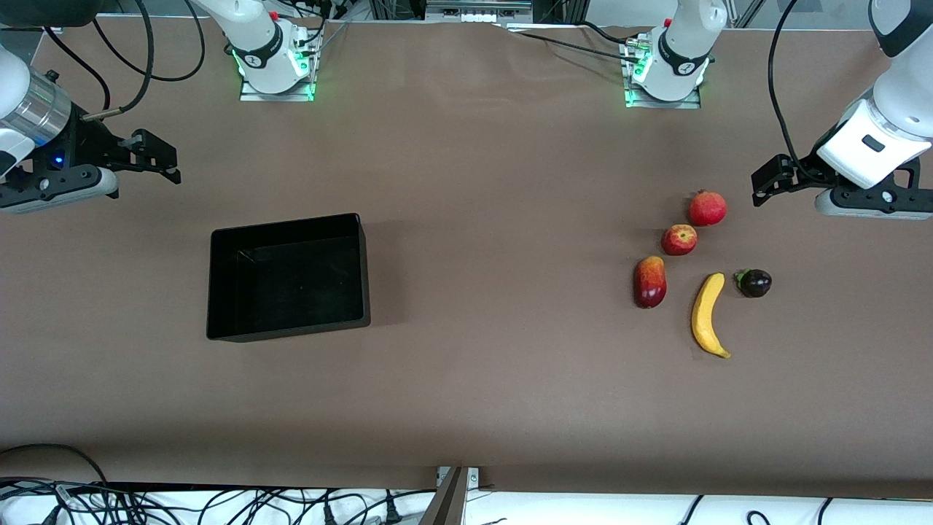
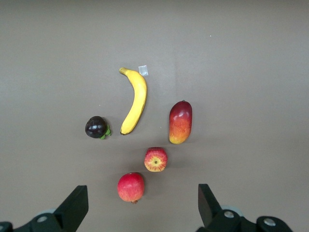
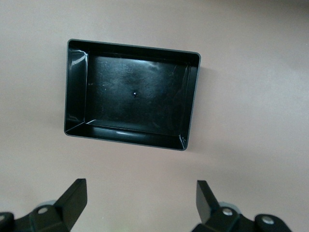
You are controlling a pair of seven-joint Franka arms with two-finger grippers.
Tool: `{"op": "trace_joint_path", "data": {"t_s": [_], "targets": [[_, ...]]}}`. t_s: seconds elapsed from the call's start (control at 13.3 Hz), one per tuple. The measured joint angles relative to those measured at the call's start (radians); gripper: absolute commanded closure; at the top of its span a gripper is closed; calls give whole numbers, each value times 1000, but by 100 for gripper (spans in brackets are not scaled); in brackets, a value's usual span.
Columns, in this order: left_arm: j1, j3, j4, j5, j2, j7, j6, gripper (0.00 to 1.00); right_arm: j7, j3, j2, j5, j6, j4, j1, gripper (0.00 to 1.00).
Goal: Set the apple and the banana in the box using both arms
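Both arms raised above the table at their own ends, wrists bent so the cameras look straight down, left gripper (image 1: 765,181) and right gripper (image 1: 166,162) each hanging with 2 fingers (image 2: 73,207) spread wide apart, gripping nothing.

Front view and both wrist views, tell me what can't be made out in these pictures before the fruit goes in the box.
- Left gripper: the front view's edge cuts off its arm.
- Right gripper: likewise cut at the front view's edge.
- The box: the inner side of its wall nearest the front camera is hidden by its own rim in the front view only.
- Undersides of the apple and banana: unseen in any view.
- Small pale scrap by the banana's tip: too small to identify.
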Motion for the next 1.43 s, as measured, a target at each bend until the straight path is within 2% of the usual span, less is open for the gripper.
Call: {"op": "trace_joint_path", "data": {"t_s": [0.6, 0.9, 1.21, 1.43], "targets": [[0, 0, 0, 0, 0, 0, -1, 0, 1, -1, 25, -26, 8, -1, 0, 0], [0, 0, 1, 0, 0, 0, -2, 0, 5, -6, 154, -46, 233, -127, -4, 0], [-1, 0, 3, 0, 0, 0, -2, 0, 19, -20, 332, -46, 453, -181, -17, 0], [-1, 0, 3, 0, 0, 0, -2, 0, 22, -26, 399, -46, 606, -254, -42, 2]]}}
